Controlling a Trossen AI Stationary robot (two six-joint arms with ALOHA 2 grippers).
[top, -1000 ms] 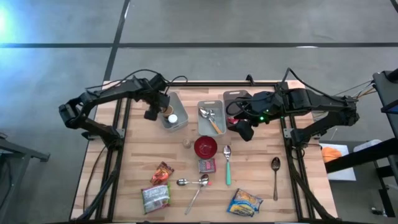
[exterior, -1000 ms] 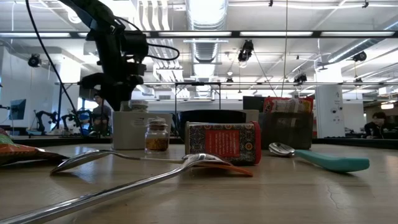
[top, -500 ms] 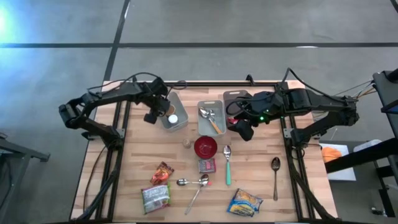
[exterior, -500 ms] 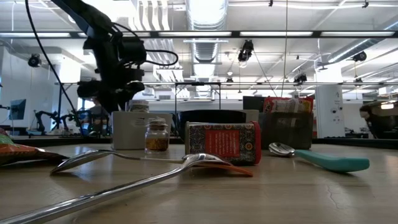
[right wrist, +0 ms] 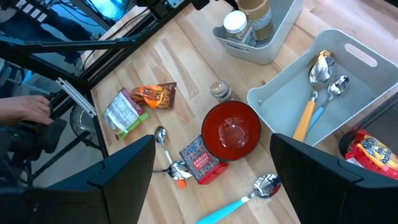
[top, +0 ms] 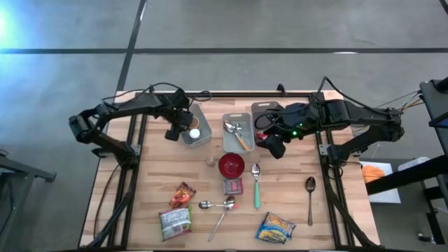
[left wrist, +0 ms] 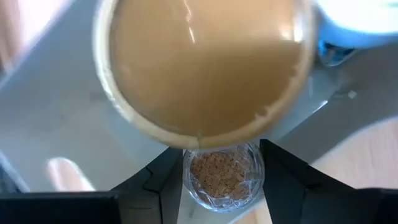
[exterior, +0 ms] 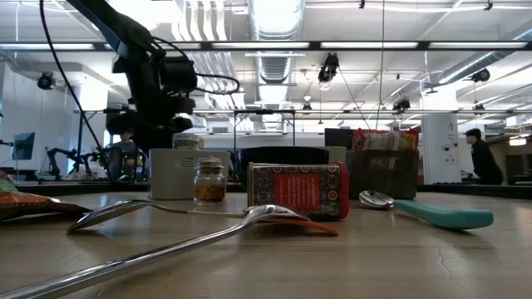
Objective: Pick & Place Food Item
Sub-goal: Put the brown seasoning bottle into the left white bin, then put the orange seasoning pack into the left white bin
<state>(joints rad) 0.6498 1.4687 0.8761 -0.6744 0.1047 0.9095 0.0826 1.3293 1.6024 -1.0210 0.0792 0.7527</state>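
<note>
My left tool (top: 180, 129), upper left, grips a tan-lidded glass jar (top: 187, 126) inside the grey bin (top: 204, 138); one white-capped jar (top: 195, 134) alongside. Right tool (top: 274, 147) open, empty.

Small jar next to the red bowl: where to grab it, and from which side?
Take the jar by its lid and neck, coming straight down: it stands upright, short and round, so a top grasp probably fits best. Close across the sides facing the table's near and far edges, since the bowl sits close on one side.
</note>
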